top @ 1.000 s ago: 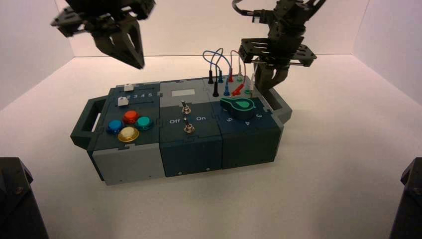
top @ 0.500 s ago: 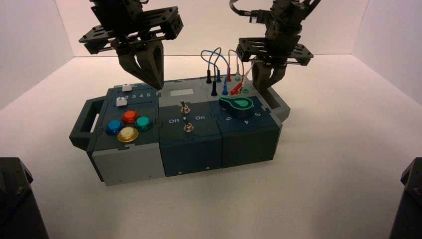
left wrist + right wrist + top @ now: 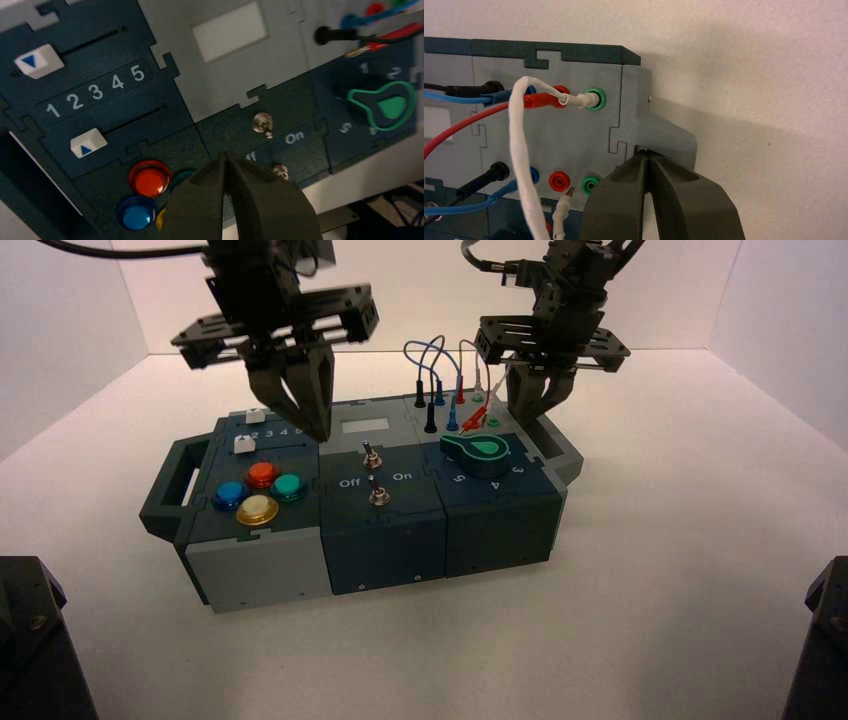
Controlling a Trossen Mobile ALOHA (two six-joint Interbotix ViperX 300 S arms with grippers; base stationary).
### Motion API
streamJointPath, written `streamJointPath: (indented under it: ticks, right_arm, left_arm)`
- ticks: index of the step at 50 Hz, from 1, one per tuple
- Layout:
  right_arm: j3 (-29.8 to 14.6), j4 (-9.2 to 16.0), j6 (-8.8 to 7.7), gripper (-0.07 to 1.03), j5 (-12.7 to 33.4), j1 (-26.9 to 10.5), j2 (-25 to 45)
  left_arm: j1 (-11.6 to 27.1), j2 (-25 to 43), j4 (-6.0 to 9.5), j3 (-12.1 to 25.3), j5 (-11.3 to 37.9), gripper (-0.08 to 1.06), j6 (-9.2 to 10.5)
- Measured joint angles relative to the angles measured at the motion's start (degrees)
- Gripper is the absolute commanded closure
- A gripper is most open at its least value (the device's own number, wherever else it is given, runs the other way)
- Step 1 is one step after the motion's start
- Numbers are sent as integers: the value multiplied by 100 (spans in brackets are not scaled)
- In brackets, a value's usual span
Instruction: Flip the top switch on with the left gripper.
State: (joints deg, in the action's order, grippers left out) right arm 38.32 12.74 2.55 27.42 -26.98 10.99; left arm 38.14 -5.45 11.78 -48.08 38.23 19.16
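The top switch [image 3: 369, 455] is a small silver toggle on the box's dark middle panel, just in front of the pale grey window [image 3: 365, 426]. It also shows in the left wrist view [image 3: 262, 123], with "On" printed beside it. The second toggle [image 3: 379, 496] sits nearer the box's front [image 3: 281, 171]. My left gripper [image 3: 318, 430] is shut and empty. It hovers above the box between the slider panel and the window, left of the top switch and not touching it [image 3: 227, 156]. My right gripper [image 3: 535, 410] is shut and empty at the box's right handle [image 3: 647, 154].
Two white sliders [image 3: 37, 60] [image 3: 88, 143] flank the numbers 1 to 5. Red [image 3: 263, 474], blue [image 3: 230, 494], green [image 3: 290, 487] and yellow [image 3: 257, 510] buttons sit front left. A green knob [image 3: 478, 452] and plugged wires [image 3: 440, 370] lie on the right.
My left gripper has come down and to the right, from high above the box's left end to just over the slider panel. The right arm has barely moved.
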Motion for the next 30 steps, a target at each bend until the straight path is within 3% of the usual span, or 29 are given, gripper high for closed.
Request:
streamJointPath:
  ticks: [30]
  right_arm:
    - [9, 0, -9, 99, -18, 0, 0]
  left_arm:
    - [299, 800, 0, 545, 26, 101, 53]
